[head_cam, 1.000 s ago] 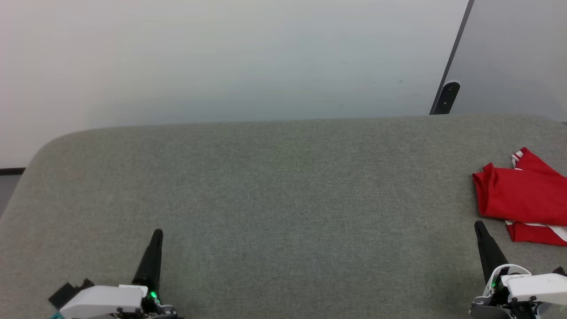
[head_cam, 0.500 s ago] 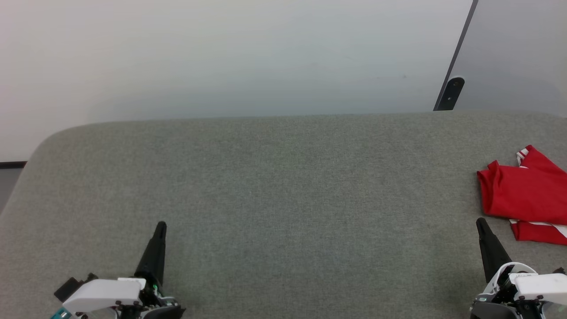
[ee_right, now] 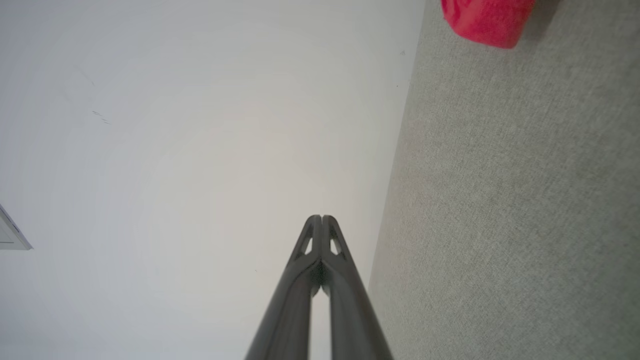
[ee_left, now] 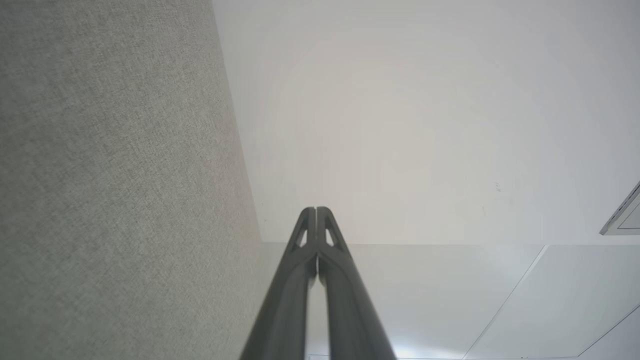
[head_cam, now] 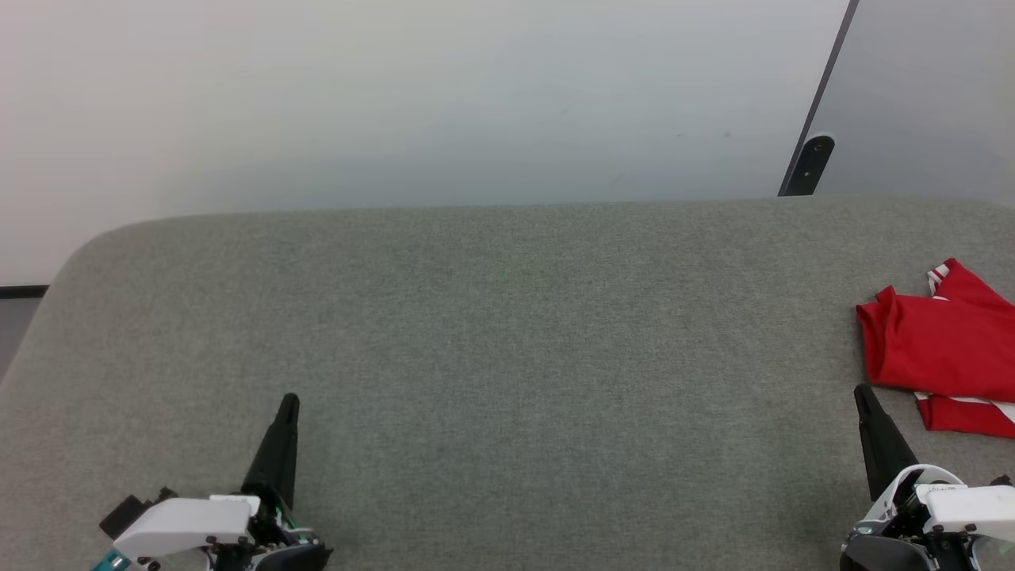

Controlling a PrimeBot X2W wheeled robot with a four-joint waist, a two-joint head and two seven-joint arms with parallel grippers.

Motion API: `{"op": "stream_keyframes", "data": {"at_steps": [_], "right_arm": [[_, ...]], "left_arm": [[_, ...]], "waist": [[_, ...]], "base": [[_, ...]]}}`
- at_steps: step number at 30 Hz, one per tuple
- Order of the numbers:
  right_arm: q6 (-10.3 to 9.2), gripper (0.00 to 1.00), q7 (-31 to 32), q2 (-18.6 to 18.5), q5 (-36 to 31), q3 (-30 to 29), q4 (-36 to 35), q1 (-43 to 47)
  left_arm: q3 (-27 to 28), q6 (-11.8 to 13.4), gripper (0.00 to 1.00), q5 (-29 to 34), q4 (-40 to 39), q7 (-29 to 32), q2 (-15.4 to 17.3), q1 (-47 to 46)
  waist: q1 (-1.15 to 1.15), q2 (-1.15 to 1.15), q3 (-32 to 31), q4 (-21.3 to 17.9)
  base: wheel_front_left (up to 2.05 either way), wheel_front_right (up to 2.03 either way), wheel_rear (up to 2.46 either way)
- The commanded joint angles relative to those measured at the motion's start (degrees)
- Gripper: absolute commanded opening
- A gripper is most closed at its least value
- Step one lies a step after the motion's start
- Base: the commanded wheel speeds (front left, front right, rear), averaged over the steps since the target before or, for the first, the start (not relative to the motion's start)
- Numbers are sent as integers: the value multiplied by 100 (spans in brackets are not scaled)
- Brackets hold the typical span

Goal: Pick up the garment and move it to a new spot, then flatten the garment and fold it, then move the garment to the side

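Note:
The garment (head_cam: 940, 349), a red shirt with white striped trim, lies folded at the far right of the grey fabric table (head_cam: 507, 333), partly cut off by the frame edge. A red corner of the garment (ee_right: 487, 20) also shows at the top of the right wrist view. My right gripper (head_cam: 859, 392) hovers low at the lower right, just left of the garment and apart from it, shut with nothing held. My left gripper (head_cam: 289, 400) sits at the lower left, far from the garment, shut and empty. In both wrist views the fingertips (ee_left: 316, 210) (ee_right: 322, 218) press together.
A pale wall (head_cam: 396, 103) rises behind the table's far edge. A dark bracket (head_cam: 809, 162) stands at a panel seam beyond the back right corner. The table's rounded left corner (head_cam: 71, 254) drops off to the floor.
The whole head view has shifted slightly, so the camera moved. Both grippers stay shut and the garment lies as before.

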Motion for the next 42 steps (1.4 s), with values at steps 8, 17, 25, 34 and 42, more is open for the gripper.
{"op": "stream_keyframes", "data": {"at_steps": [8, 17, 25, 34, 42], "right_arm": [[-8, 0, 14, 16, 21, -5, -20, -18], [-8, 0, 14, 16, 22, -4, -20, -18], [-8, 0, 14, 16, 22, -4, -20, -18], [-8, 0, 13, 16, 22, -3, -19, -18], [-8, 0, 13, 16, 23, -3, -19, -18]], "left_arm": [[12, -34, 0, -16, 3, 13, -3, -62], [12, -33, 0, -17, 3, 12, -3, -62], [12, -33, 0, -18, 1, 12, -3, -62], [10, -33, 0, -18, 2, 11, -2, -61], [10, -33, 0, -19, 1, 11, -2, -61]], "waist": [[0, 0, 0, 0], [0, 0, 0, 0], [0, 0, 0, 0], [0, 0, 0, 0], [0, 0, 0, 0]], "base": [[0, 0, 0], [0, 0, 0], [0, 0, 0], [0, 0, 0], [0, 0, 0]]}}
